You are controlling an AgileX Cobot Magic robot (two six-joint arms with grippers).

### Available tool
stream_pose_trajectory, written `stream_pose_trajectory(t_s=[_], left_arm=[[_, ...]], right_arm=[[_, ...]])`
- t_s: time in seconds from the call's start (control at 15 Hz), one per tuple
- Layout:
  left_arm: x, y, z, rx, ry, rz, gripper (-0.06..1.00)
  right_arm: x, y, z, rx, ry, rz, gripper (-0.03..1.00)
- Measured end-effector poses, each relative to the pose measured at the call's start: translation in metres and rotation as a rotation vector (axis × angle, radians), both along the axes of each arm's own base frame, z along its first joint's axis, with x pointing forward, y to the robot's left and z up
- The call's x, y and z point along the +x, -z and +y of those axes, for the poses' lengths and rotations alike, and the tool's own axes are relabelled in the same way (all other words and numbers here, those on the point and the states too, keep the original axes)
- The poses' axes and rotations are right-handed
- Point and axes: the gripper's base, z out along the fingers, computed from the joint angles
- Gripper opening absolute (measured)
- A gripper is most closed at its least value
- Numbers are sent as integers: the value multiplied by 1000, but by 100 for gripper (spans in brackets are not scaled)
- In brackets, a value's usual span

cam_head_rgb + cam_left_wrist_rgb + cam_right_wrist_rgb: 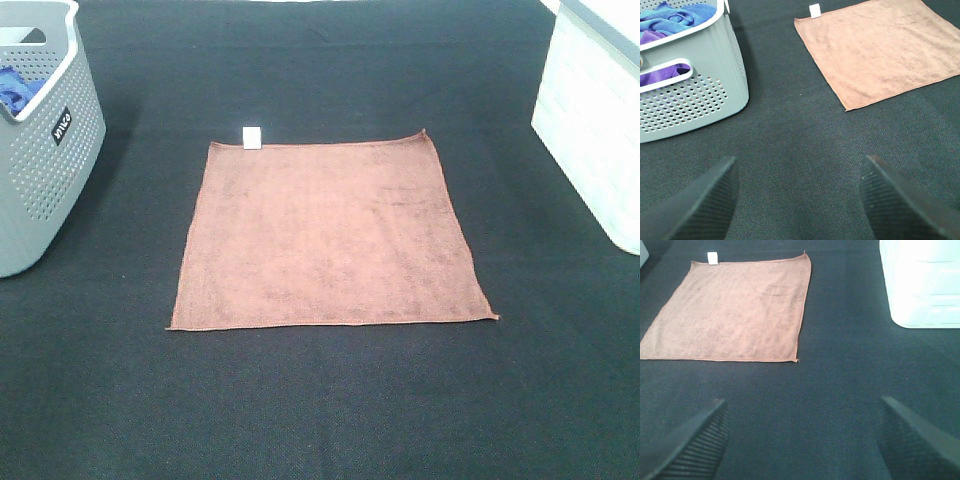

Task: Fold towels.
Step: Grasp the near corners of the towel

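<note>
Exterior high first: we've got the rust-coloured towel (pixel 330 235) spread flat and square in the middle of the black mat (pixel 320 420), a single layer with no fold in it yet. Its white tag (pixel 252 137) pokes out from the far edge, near the far-left corner. The grey basket (pixel 55 150) sits well off to the left and the white bin (pixel 590 130) well off to the right, so we judge the centre is kept free as folding space. Neither arm shows here.

Left wrist now: the left gripper (pixel 799 161) hangs over bare mat, its fingers (pixel 705 200) spread wide with nothing between them. The towel (pixel 880 50) lies ahead, well apart from the tips. The basket (pixel 705 75) is off to one side, with blue and purple cloths (pixel 675 20) heaped inside. That's more work waiting, we'd guess.

Right wrist: the right gripper (pixel 802 401) mirrors it, fingers (pixel 690 445) wide apart, holding nothing, over bare mat. The towel (pixel 735 310) is ahead, its near-right corner closest, and the white bin (pixel 920 285) stands off to the side.

Our read: both grippers sit back and open so each can drop onto its own near corner, pinch the hem, and carry the near edge over to the far one. Getting under a thin hem lying flat looks like the tricky part.
</note>
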Motion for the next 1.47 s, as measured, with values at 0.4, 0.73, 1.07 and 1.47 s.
stream_pose_trajectory(t_s=[0.4, 0.73, 1.07, 1.47], left_arm=[[0, 0, 0, 0, 0, 0, 66], [0, 0, 0, 0, 0, 0, 66], [0, 0, 0, 0, 0, 0, 66], [0, 0, 0, 0, 0, 0, 66]], right_arm=[[0, 0, 0, 0, 0, 0, 76], [0, 0, 0, 0, 0, 0, 76], [0, 0, 0, 0, 0, 0, 76], [0, 0, 0, 0, 0, 0, 76]])
